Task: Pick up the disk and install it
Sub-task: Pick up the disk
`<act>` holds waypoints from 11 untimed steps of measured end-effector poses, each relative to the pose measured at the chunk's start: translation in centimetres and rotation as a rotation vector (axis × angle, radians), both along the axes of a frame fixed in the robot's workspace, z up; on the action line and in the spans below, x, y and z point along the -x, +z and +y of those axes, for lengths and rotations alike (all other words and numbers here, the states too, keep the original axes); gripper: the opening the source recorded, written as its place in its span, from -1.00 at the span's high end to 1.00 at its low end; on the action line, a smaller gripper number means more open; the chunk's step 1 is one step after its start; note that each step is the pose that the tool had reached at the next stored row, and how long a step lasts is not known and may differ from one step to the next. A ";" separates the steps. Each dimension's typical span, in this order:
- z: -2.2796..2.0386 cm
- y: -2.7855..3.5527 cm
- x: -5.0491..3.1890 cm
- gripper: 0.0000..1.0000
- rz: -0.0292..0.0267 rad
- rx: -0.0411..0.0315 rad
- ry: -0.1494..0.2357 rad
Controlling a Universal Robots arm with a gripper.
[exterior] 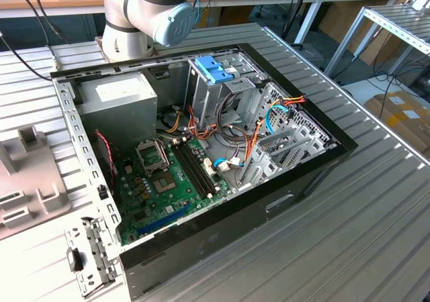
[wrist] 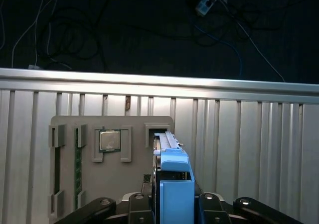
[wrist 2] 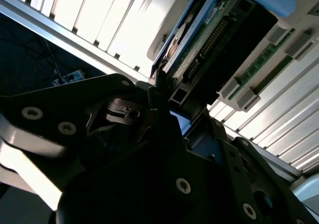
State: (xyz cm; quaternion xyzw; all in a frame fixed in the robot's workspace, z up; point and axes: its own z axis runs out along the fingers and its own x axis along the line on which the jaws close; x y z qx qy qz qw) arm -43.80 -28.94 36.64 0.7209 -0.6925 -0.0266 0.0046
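In the first wrist view the disk (wrist: 175, 184), a dark drive in bright blue rails, is held on edge above a grey holder tray (wrist: 134, 127). My gripper (wrist: 174, 204) straddles it, one black finger (wrist: 139, 204) against each flat side. In the second wrist view the disk (wrist 2: 209, 50) shows its connector end and green board, and the gripper (wrist 2: 172, 107) closes on its near end, with a strip of blue rail showing between the fingers. The jaws look shut on the disk.
The holder tray carries a processor chip (wrist: 109, 140) and memory sticks (wrist: 78, 159) on a ribbed metal table. In the exterior view the open computer case (exterior: 201, 147) lies flat, with a grey drive cage topped by a light blue bracket (exterior: 213, 68). The arm's base (exterior: 144, 13) stands behind the case.
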 end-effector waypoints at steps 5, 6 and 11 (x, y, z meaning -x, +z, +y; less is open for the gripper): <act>0.00 0.30 0.00 0.26 -0.0001 -0.0029 0.000; 0.00 0.33 0.00 0.26 -0.0002 -0.0033 0.000; 0.00 0.44 0.00 0.26 -0.0001 -0.0085 0.000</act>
